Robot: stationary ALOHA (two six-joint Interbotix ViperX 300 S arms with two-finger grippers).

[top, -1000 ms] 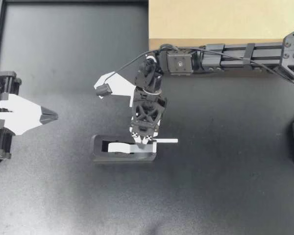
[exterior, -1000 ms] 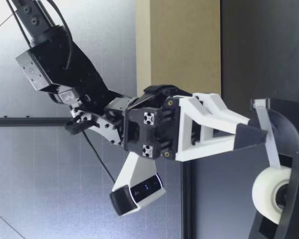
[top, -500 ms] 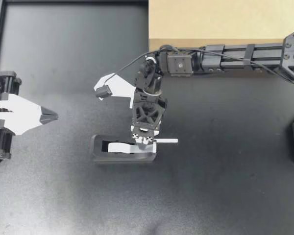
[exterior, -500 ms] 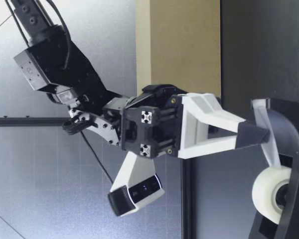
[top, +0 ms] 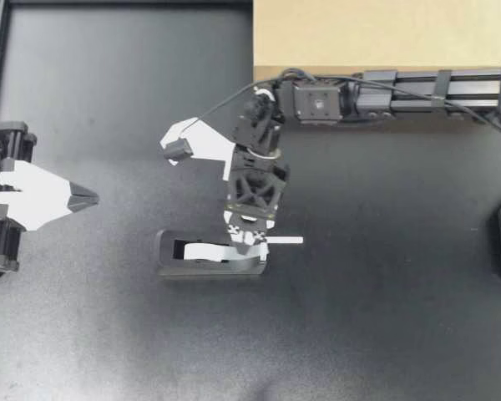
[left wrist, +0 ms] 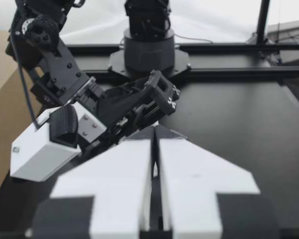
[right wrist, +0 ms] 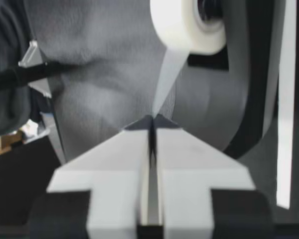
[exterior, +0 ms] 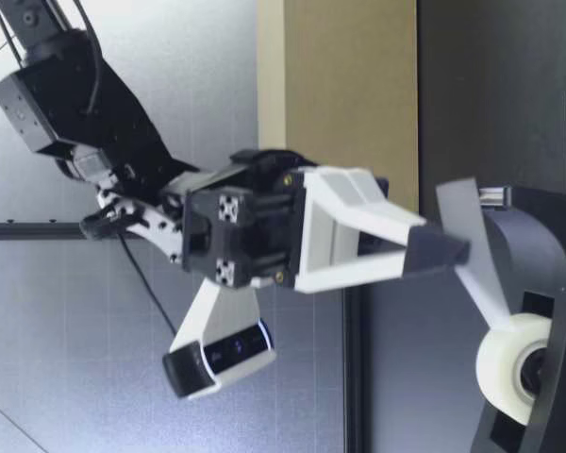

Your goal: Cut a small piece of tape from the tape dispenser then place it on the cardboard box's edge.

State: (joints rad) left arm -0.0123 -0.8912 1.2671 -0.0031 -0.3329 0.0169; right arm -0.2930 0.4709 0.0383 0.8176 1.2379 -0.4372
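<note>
Top view puts my right gripper (top: 249,242) over the tape dispenser (top: 169,266), clamped on a tape strip (exterior: 472,250) drawn up from its roll; cutting, then placing on the cardboard box (top: 376,33) beyond the dispenser, remain.

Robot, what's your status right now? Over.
Right claw shut on tape strip, uncut, stretched up from dispenser. Left claw shut, empty, off to the side. Nothing blocking the box.

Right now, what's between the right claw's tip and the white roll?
A taut strip of tape, running from the roll to my right gripper, shut on it; the low view shows it.
</note>
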